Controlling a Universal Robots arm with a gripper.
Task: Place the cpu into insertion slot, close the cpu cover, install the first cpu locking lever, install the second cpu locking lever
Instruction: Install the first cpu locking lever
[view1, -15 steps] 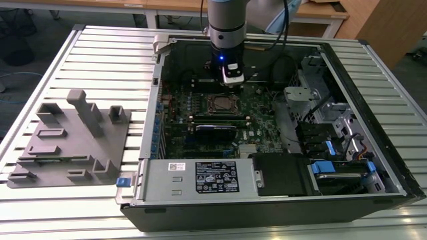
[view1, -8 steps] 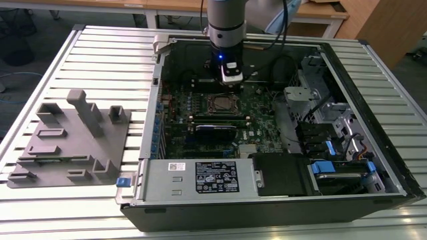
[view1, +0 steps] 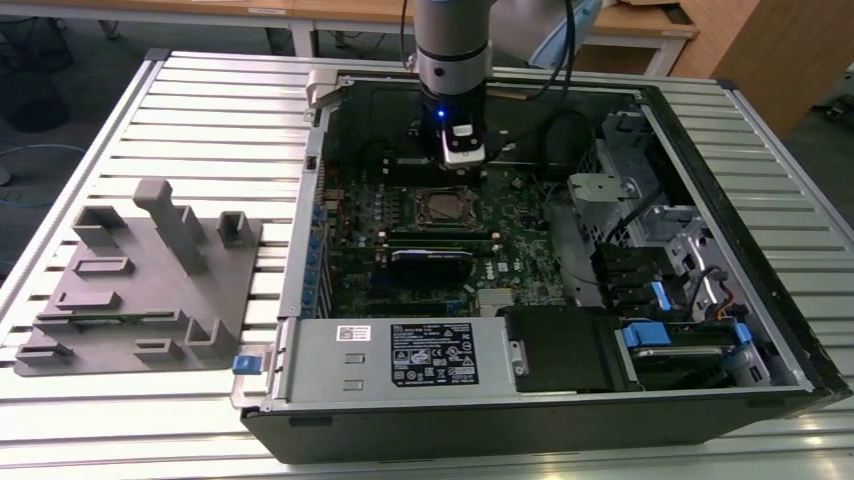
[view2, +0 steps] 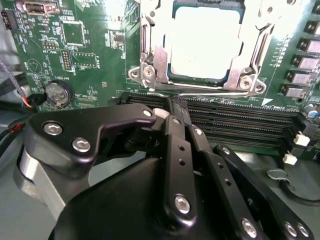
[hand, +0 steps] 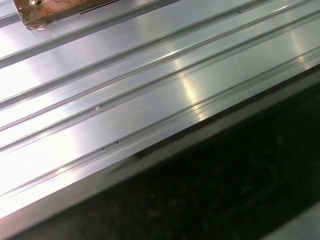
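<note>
- Hovering low over the green motherboard (view2: 90, 60), the gripper (view2: 172, 107) in the second wrist view has its black fingers (view2: 176, 150) drawn together to a narrow tip, with nothing seen between them.
- That tip sits at the edge of the long black memory slots (view2: 240, 122), just short of the socket's near rim.
- Just beyond the tip lies the insertion slot (view2: 200, 82), and the cpu (view2: 202, 42) rests inside it, its pale metal top glaring bright.
- The cpu cover (view2: 155, 55) lies folded down around the chip, its silvery frame showing on both sides of the square cut-out.
- A thin wire locking lever (view2: 210, 94) runs along the socket's near edge; whether it is latched cannot be told.
- A round coin battery (view2: 56, 93) sits on the board off to one side of the socket.
- In the exterior view the arm (view1: 451, 40) comes down into the open computer case (view1: 534, 420), and the gripper (view1: 461, 155) hangs just behind the socket (view1: 445, 208).
- To the exterior view's left of the case, a grey fixture block (view1: 134, 290) stands on the ribbed metal table (view1: 214, 110).
- The first wrist view shows the table's grooved surface (hand: 150, 100) next to a dark edge.
</note>
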